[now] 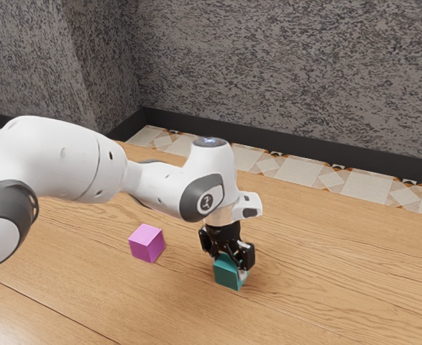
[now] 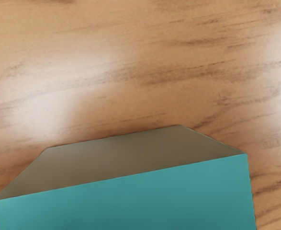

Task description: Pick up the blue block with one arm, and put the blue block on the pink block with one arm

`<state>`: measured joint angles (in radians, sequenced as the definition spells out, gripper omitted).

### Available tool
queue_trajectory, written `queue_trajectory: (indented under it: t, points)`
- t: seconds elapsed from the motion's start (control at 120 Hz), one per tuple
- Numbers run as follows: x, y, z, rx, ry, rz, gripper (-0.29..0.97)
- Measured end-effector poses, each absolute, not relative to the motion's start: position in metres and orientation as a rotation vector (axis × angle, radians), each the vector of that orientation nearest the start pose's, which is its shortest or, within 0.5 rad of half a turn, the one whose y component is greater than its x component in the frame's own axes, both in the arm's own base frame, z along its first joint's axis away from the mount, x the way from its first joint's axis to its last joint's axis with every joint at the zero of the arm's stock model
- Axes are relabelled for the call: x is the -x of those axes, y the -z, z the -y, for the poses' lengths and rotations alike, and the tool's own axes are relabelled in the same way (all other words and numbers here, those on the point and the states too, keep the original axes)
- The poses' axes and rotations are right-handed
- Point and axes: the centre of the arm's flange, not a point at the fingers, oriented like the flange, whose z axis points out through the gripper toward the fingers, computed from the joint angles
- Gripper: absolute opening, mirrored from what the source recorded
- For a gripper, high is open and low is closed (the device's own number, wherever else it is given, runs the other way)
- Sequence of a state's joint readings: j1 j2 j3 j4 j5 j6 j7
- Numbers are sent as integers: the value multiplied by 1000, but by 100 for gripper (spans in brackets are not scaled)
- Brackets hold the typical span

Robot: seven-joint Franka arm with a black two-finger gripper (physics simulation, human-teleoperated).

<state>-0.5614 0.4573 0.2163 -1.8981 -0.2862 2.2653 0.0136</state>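
Risk at the grasp: my gripper (image 1: pixel 231 260) sits low over the blue block (image 1: pixel 229 274) on the table (image 1: pixel 326 287), whether clamped I cannot tell, and an off-centre hold could let it twist or slip before reaching the pink block (image 1: pixel 147 243).

1. Exterior view: bright, even, diffuse light; faint soft shadows on the table (image 1: pixel 354 266) beneath the arm (image 1: pixel 67 165) and at the pink block (image 1: pixel 147 243).
2. Wrist view: pale sheen across the table; dull grey-brown shade bordering the blue block (image 2: pixel 130 201).
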Motion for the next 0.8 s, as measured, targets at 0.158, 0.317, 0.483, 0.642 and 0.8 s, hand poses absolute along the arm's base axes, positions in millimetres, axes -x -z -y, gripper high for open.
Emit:
queue_trajectory:
  t: [0.158, 0.317, 0.483, 0.642, 0.8]
  points:
    - [-585, -255, 223, 3211, -118, -305, 46]
    - [-588, -263, 221, 3182, -71, -312, 45]
    - [-592, -282, 214, 3184, -20, -278, 42]
    - [-593, -360, 147, 3225, 102, -122, 38]
    - [-556, -382, 55, 3240, 78, 54, 39]
